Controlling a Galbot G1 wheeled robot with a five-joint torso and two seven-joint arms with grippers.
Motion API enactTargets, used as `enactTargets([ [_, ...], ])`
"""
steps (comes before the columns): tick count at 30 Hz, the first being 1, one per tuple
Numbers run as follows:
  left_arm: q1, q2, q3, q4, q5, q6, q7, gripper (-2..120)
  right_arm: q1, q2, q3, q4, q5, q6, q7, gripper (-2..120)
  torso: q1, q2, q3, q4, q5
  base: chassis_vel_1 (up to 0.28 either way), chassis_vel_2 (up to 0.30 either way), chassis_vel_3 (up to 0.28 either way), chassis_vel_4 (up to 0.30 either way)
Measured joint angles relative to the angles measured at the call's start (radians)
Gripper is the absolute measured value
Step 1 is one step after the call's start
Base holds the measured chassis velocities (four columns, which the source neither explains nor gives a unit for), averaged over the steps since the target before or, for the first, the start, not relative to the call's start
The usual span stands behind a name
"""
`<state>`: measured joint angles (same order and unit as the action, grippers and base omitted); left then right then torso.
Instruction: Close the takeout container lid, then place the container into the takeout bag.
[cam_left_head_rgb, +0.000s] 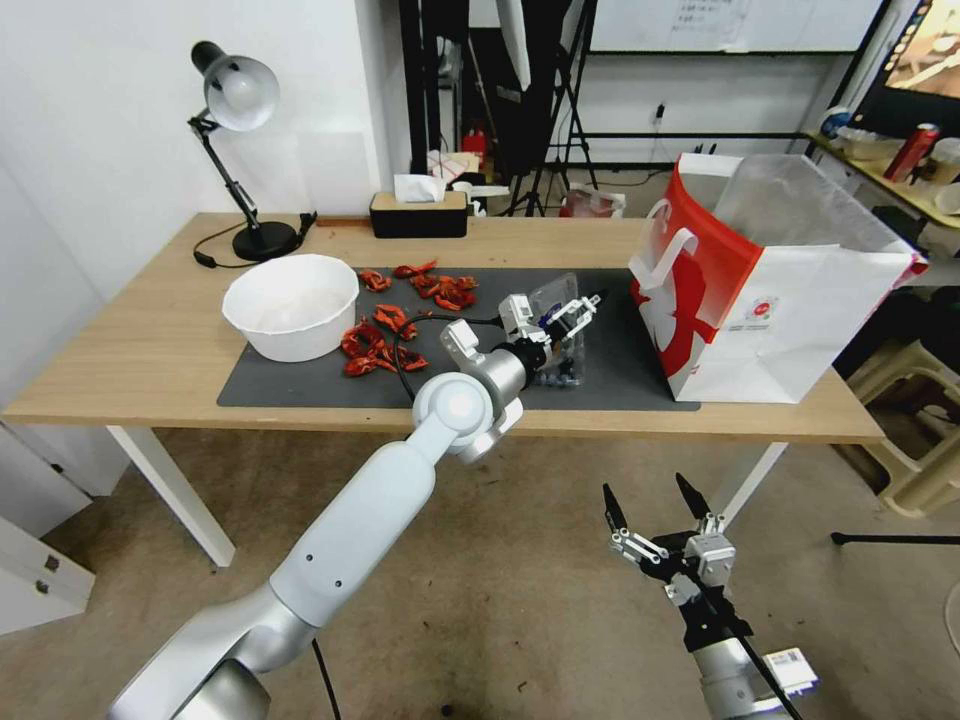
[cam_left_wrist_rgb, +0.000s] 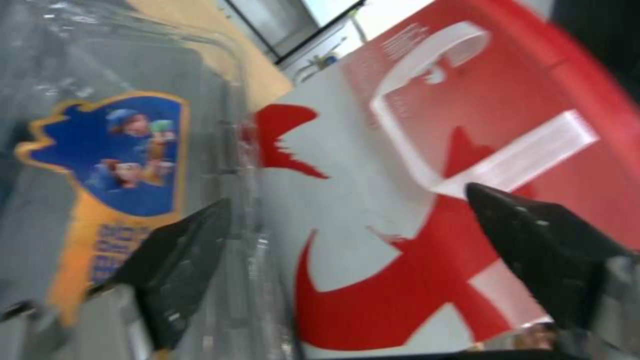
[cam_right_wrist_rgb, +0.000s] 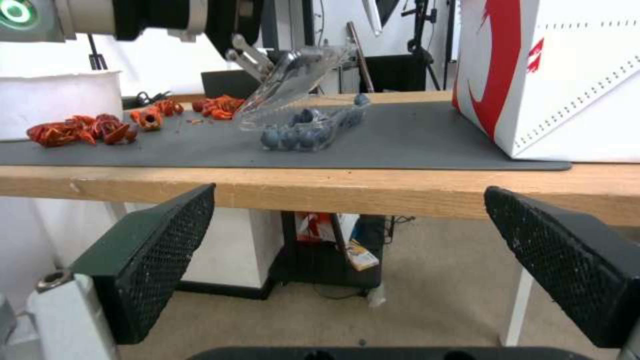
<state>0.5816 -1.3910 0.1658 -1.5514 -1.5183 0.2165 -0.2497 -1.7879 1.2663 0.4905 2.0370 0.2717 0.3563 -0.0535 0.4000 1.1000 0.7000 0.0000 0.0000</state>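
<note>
Lid (cam_right_wrist_rgb: 293, 75) half raised, not yet shut; left pincer (cam_left_head_rgb: 575, 315) spread at it. Container (cam_right_wrist_rgb: 310, 127) on table (cam_left_head_rgb: 150, 350), bag (cam_left_head_rgb: 800, 320) waiting. Right pincer (cam_left_head_rgb: 655, 505) spread, idle below.

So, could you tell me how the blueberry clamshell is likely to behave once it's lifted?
The takeout container looks like thin clear plastic, so it probably flexes when squeezed. Its lid stands half open by the left end effector, so loose berries could roll out if tipped. It is likely light.

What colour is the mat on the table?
Dark grey mat, clearest in the head view.
</note>
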Motion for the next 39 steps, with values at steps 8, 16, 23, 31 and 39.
enactTargets([
  [8, -0.029, 0.001, 0.014, 0.017, 0.03, 0.057, -0.127, 56, 0.003, -0.002, 0.0, 0.0, 0.004, 0.0, -0.001, 100, 0.0, 0.0, 0.0, 0.0, 0.0, 0.0, 0.0, 0.0, 0.0],
  [16, -0.033, 0.01, 0.022, 0.024, 0.061, 0.11, -0.199, 25, 0.003, -0.009, -0.004, 0.017, 0.01, -0.004, -0.004, 100, 0.0, 0.0, 0.0, 0.0, 0.0, 0.0, 0.0, 0.0, 0.0],
  [23, -0.042, 0.015, 0.026, 0.024, 0.076, 0.128, -0.23, 3, 0.005, -0.028, 0.001, 0.064, 0.059, -0.04, -0.004, 100, 0.0, 0.0, 0.0, 0.0, 0.0, 0.0, 0.0, 0.0, 0.0],
  [31, -0.048, 0.026, 0.035, 0.022, 0.085, 0.149, -0.245, 0, 0.039, -0.063, 0.035, 0.111, 0.229, -0.115, -0.001, 100, 0.0, 0.0, 0.0, 0.0, 0.0001, 0.0, 0.0, 0.0, 0.0],
  [39, -0.049, 0.032, 0.038, 0.023, 0.087, 0.152, -0.247, 0, 0.087, -0.097, 0.051, 0.146, 0.411, -0.191, 0.023, 100, 0.0, 0.0, 0.0, 0.0, 0.0001, 0.0, 0.0, 0.0, 0.0],
])
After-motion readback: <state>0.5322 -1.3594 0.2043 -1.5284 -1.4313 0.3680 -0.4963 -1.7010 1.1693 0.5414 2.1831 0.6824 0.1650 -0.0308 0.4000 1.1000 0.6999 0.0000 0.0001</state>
